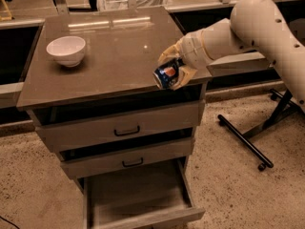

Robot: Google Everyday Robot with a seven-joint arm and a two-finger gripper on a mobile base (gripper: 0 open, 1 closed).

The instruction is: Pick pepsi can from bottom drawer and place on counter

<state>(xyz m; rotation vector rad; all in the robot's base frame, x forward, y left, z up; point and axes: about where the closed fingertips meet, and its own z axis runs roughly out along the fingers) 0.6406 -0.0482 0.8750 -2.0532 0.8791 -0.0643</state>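
Note:
My gripper is shut on the pepsi can, a dark-blue can with a red-and-white logo, held tilted on its side. It hangs over the front right part of the counter, just above the glossy grey-brown slab. The white arm reaches in from the right. The bottom drawer stands pulled open below, and its plain grey floor is bare.
A white bowl sits on the counter's left side. Two upper drawers with black handles are slightly ajar. A black-legged stand lies on the speckled floor to the right. A dark table edge runs behind the cabinet.

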